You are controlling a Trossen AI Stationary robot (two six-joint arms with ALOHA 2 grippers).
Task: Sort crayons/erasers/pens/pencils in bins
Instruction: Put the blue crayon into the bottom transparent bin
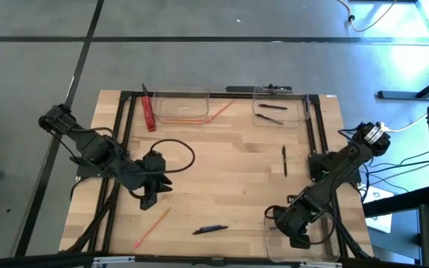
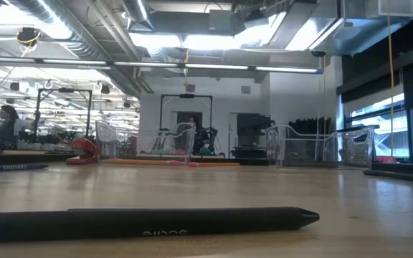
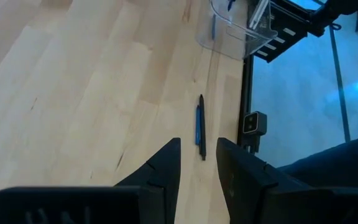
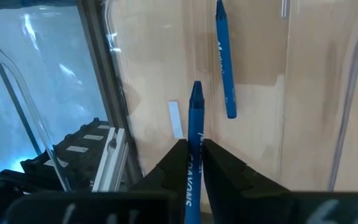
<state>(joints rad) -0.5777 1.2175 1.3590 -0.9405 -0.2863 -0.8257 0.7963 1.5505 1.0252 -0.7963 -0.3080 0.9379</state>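
Observation:
My right gripper (image 4: 191, 149) is shut on a blue crayon (image 4: 194, 118) over the near-right clear bin (image 1: 326, 242). A second blue crayon (image 4: 225, 59) lies flat on that bin's floor. My left gripper (image 3: 197, 152) is open and empty above the table's left middle (image 1: 155, 190), with a black pen and a blue crayon lying side by side on the wood beyond its fingertips. That pen also shows in the high view (image 1: 209, 229). An orange pencil (image 1: 153, 227) and another black pen (image 1: 284, 160) lie loose on the table. My right gripper pinches the blue crayon's labelled shaft (image 4: 191, 168) between its two fingers. The crayon lies along the fingers, and its pointed end (image 4: 196, 87) sticks out past the fingertips. The fingers slant down into the bin from above. I cannot tell whether the point touches the bin's floor.
Two more clear bins stand at the far edge: one (image 1: 181, 108) with an orange pencil (image 1: 220, 112) lying flat inside, one (image 1: 281, 104) with dark pens. A red bar (image 1: 149, 113) lies beside the far-left bin. A black frame (image 1: 315, 126) borders the table. A small white strip (image 4: 176, 118) lies near the bin's wall.

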